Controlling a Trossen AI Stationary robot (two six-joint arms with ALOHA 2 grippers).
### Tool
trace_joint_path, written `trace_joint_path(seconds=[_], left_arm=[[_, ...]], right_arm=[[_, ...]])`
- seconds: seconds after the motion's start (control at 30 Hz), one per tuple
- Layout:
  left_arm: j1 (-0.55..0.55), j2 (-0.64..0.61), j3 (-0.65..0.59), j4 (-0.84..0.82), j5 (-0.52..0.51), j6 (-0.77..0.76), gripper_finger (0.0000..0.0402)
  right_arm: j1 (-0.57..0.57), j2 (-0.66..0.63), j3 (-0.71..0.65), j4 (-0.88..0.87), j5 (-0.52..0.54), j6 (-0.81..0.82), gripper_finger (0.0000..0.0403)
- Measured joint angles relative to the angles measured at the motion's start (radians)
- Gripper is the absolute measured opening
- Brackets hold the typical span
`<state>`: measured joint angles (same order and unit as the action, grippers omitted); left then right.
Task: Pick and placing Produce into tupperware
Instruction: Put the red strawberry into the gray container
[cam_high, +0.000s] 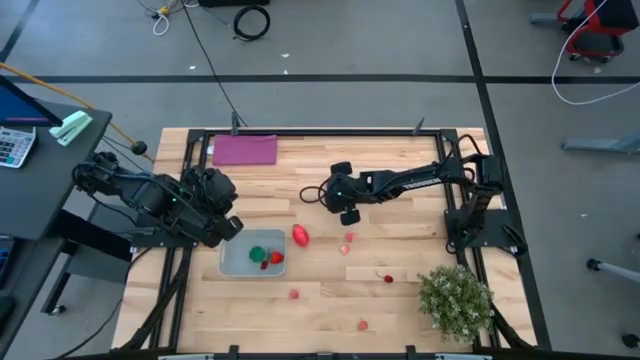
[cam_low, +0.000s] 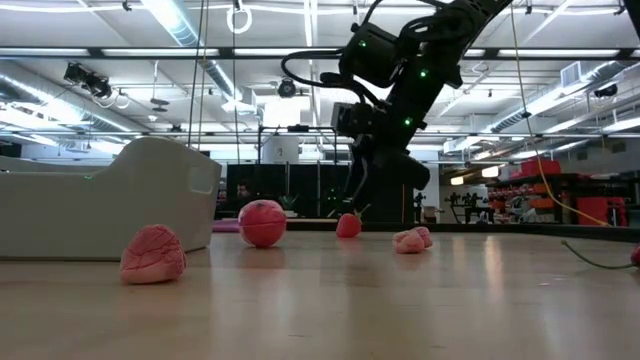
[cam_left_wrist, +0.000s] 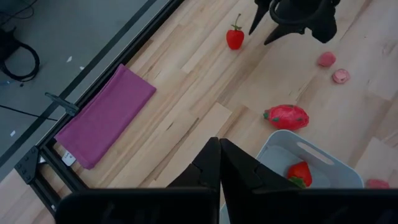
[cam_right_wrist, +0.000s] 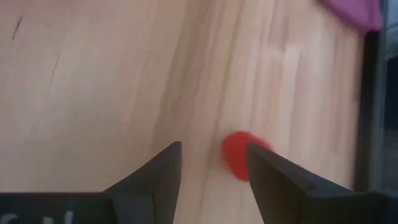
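On the wooden table's left, the left gripper (cam_high: 232, 228), fingers closed and empty, hangs by the translucent tupperware (cam_high: 237, 262) holding a strawberry (cam_high: 276, 257). Rightward, a glossy red fruit (cam_high: 299, 236), then the right gripper (cam_high: 350, 215), fingers parted, above a small red piece (cam_right_wrist: 239, 154); a bushy plant (cam_high: 455, 300) stands far right.

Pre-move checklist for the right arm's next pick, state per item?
1. Right gripper open: ok, fingers apart.
2. Target in line: ok, small red fruit lies just past the fingertips, between them.
3. Fruit not yet held: ok, it sits on the table.
4. Left gripper out of the way: ok, shut, empty, hanging by the tupperware.
5. Tupperware has room: ok, only a green piece, a red strawberry and a small dark red piece inside.
6. Gripper height over the fruit: a little above it.
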<state>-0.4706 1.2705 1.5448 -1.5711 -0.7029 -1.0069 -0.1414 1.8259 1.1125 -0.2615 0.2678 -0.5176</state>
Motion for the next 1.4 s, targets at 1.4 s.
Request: trace_joint_path(seconds=[1.4], left_arm=[[0.000, -0.001, 0.000, 0.000, -0.001, 0.081, 0.0009]], right_arm=[[-0.195, 0.158, 0.037, 0.129, -0.163, 0.043, 0.0241]])
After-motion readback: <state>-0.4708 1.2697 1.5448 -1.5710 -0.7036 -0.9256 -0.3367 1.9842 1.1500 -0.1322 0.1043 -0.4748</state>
